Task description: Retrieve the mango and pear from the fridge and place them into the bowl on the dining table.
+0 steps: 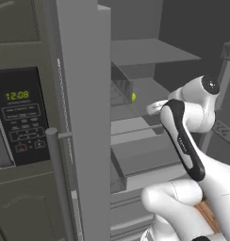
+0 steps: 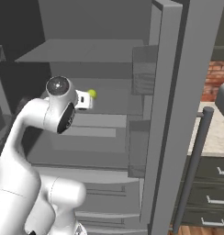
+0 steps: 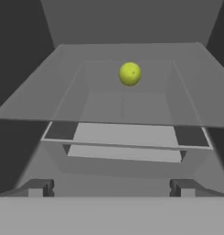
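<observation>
the fridge (image 1: 84,94) is seen standing open, and the arm is stretched into its grey inside at the level of a middle shelf. the pear (image 3: 130,73), a small bright yellow-green fruit, is seen lying on the shelf (image 3: 127,103), towards its back, and it is also visible past the hand from both base cameras (image 1: 133,97) (image 2: 92,93). the gripper (image 3: 111,186) is pointed straight at it along the shelf, with its two dark fingers (image 3: 38,186) spread wide apart and nothing between them; the pear is well ahead of the tips and is not touched by them. so the pear is not yet taken, and it is judged that the reach towards it is the step in hand. the mango cannot be found on the shelves that are shown, so it cannot be told where it lies or whether it is already moved. the bowl and the dining table are outside what is shown here, so their state cannot be judged either. from what is visible, the opening of the fridge is done, and at least this much is left: the pear must be reached, closed upon, carried out past the door (image 2: 178,105) and put into the bowl. on the left side a dark panel with a green clock (image 1: 18,95) is seen, which belongs to the neighbouring microwave cabinet (image 1: 20,141) and plays no part in the task.
</observation>
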Robot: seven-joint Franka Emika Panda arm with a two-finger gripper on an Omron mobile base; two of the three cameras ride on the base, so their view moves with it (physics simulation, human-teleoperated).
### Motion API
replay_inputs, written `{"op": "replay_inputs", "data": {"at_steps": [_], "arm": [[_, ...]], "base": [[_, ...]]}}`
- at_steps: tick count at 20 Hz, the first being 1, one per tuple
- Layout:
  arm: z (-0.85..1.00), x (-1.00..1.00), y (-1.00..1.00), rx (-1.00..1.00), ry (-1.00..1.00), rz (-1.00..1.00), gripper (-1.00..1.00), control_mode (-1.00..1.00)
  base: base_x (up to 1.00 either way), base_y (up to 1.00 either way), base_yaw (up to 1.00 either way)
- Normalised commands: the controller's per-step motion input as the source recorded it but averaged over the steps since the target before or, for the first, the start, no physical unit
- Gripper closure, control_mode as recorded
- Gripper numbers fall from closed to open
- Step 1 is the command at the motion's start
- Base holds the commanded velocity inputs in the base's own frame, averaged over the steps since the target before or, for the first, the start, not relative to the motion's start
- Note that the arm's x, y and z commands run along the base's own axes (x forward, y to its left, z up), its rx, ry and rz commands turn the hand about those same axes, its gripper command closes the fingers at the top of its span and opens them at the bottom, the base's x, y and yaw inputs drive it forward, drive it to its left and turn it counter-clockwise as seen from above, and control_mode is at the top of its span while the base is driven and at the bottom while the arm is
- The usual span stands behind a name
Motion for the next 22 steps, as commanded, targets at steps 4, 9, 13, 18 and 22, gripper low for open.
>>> {"op": "replay_inputs", "data": {"at_steps": [4, 9, 13, 18, 22], "arm": [[-0.15, 0.50, 0.05, 0.00, 0.00, 0.08, -1.00, -1.00], [-0.19, 0.59, 0.08, 0.00, 0.00, 0.01, -1.00, -1.00], [-0.11, 0.70, 0.19, 0.00, 0.01, 0.00, -1.00, -1.00], [-0.06, 0.60, 0.18, 0.00, 0.02, 0.00, -1.00, -1.00], [-0.01, 0.59, 0.15, 0.00, 0.06, 0.00, -1.00, -1.00]], "base": [[0.00, 0.00, 0.00], [0.00, 0.00, 0.00], [0.00, 0.00, 0.00], [0.00, 0.00, 0.00], [0.00, 0.00, 0.00]]}}
